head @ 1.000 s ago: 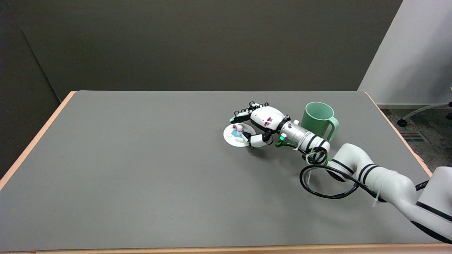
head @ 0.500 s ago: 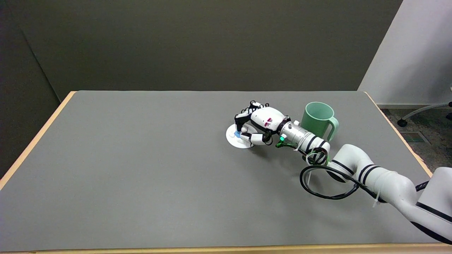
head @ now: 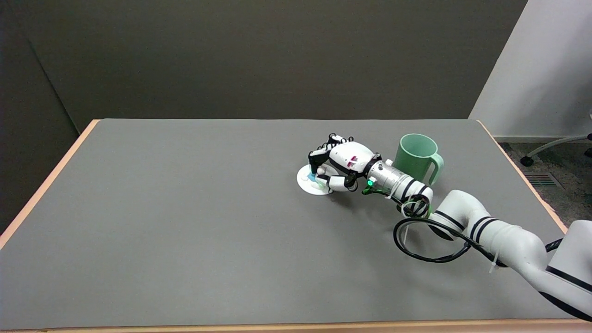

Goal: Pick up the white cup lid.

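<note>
A pale green plastic mug (head: pixel 417 157) stands upright on the right half of the table, its open mouth facing up and its handle turned toward the right edge. It rests on a wide table with a flat grey top (head: pixel 194 217) trimmed in a light wooden border (head: pixel 46 185). Behind the table a dark olive-brown wall (head: pixel 259 60) fills the back of the room, meeting a white wall panel (head: pixel 550 69) at the right. On the floor in the far right corner, the grey wheeled base of an office chair (head: pixel 555 147) shows on patterned carpet.
</note>
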Controlling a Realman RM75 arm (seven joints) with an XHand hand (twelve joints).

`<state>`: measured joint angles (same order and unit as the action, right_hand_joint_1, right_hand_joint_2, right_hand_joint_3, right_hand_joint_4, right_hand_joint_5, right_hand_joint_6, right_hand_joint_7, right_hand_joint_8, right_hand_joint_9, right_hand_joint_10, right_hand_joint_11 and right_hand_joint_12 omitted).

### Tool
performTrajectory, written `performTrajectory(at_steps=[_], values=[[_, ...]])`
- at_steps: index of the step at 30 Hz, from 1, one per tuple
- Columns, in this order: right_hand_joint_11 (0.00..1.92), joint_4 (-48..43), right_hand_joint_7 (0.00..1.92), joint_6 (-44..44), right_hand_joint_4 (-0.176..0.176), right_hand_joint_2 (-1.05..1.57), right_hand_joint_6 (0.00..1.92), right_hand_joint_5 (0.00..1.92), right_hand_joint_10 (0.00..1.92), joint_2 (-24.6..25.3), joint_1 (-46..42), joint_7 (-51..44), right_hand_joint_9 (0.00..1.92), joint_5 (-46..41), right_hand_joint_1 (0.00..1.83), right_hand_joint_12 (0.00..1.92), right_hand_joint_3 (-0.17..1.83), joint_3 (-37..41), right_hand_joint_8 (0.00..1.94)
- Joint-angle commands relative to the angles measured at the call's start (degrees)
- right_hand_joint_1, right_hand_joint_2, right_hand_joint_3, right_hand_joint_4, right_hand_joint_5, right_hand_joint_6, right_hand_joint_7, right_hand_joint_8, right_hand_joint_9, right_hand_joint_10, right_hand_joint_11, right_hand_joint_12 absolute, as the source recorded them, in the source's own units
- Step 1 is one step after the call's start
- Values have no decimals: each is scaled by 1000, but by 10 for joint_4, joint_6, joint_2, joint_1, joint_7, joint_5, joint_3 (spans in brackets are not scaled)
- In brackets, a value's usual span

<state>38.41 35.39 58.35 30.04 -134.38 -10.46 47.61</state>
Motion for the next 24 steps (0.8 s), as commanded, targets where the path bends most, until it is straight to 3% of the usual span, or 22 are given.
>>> performTrajectory(at_steps=[1,14,24], values=[[-1,6,674,-13,163,1189,1464,662,892,-4,-7,1,432,0,861,1204,198,2,645],[-1,36,506,-14,148,1214,1528,619,906,-27,5,1,387,4,844,1177,201,7,783],[4,69,411,-24,175,1219,1541,607,920,-61,24,1,388,7,822,1217,201,-18,843]])
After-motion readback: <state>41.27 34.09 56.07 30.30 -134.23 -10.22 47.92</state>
